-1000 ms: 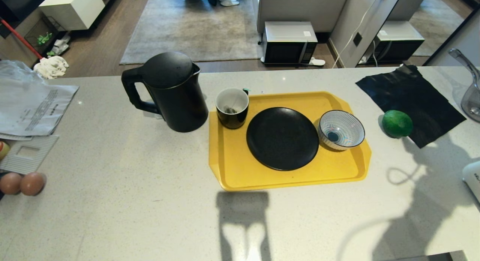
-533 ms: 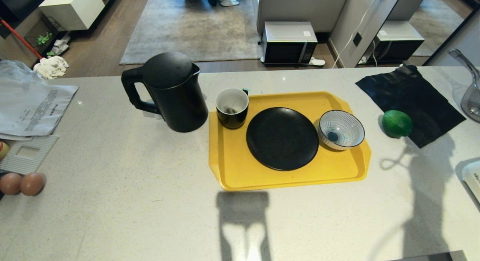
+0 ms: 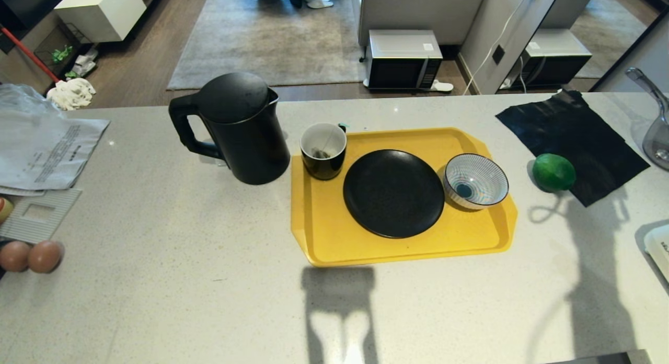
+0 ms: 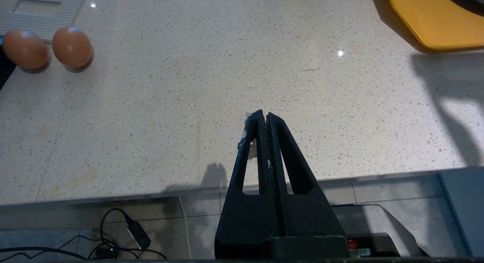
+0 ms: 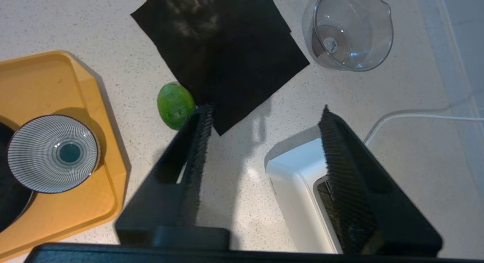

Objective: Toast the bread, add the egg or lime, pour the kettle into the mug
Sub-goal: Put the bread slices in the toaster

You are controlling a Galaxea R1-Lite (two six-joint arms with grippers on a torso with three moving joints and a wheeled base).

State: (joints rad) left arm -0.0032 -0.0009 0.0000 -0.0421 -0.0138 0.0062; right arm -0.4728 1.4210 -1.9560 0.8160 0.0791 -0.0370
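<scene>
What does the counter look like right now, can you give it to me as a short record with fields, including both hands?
tray: yellow tray on the counter, carrying mug, black plate and striped bowl
mug: mug at the tray's corner nearest the kettle, teabag inside
kettle: kettle upright on the counter beside the tray, lid on
lime: lime on the counter against the edge of the black sheet
eggs: two brown eggs touching, far from the tray
left hand: left hand shut, empty, at the counter's near edge
right hand: right hand open, empty, above the white appliance
</scene>
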